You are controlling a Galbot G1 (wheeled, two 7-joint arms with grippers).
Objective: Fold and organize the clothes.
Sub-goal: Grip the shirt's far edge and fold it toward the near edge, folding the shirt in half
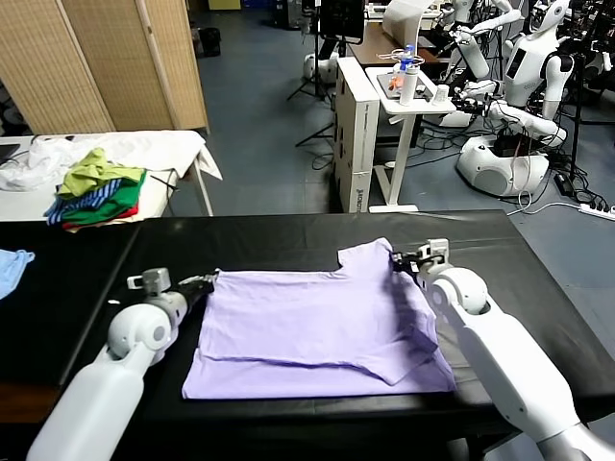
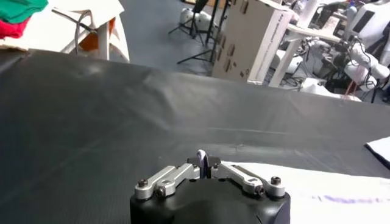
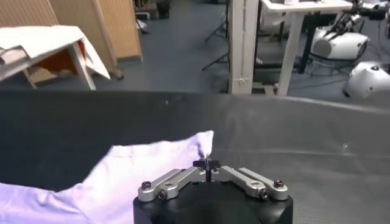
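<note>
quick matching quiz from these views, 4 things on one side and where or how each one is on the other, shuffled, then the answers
Things:
1. lavender T-shirt
2. left gripper
3. right gripper
4. garment pile

Places or states:
A. on the white side table beyond the black table
B. shut on the shirt's far right corner
C. spread on the black table, partly folded
D. shut on the shirt's far left corner

Pairs: 1-C, 2-D, 3-B, 4-A

A robotics lab or test hall, plainly. Beyond the fingers: other white humanoid robots [image 1: 524, 67] on round bases, cables across a grey floor, camera tripods [image 1: 315, 48], a white height-adjustable desk [image 1: 408, 106]. Off to the side of the fingers, a woven folding screen [image 1: 106, 62] and a black-covered work table [image 1: 288, 240].
</note>
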